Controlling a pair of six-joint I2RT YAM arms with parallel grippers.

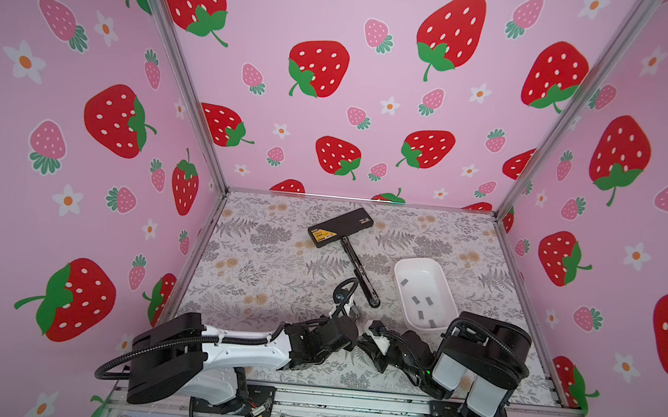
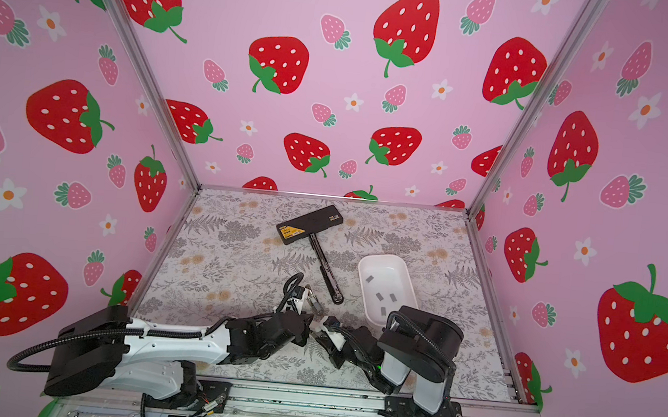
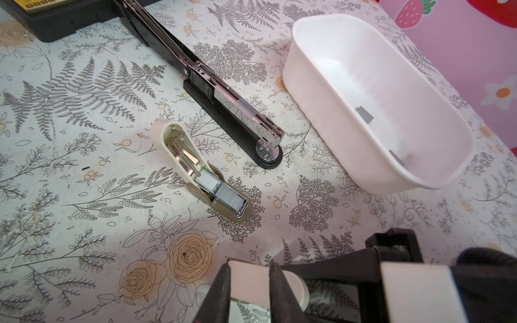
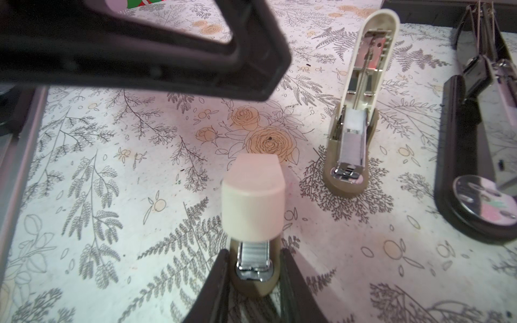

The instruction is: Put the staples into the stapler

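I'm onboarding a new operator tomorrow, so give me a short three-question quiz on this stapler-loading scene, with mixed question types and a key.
1. True or false: the white tray holds grey staple strips.
2. The right claw is shut on: A a staple strip, B a small beige stapler, C the tray rim.
3. How many staplers are in view?
Key: 1 true. 2 B. 3 three: the gripped one, an open beige stapler lying flat, and the long black stapler.
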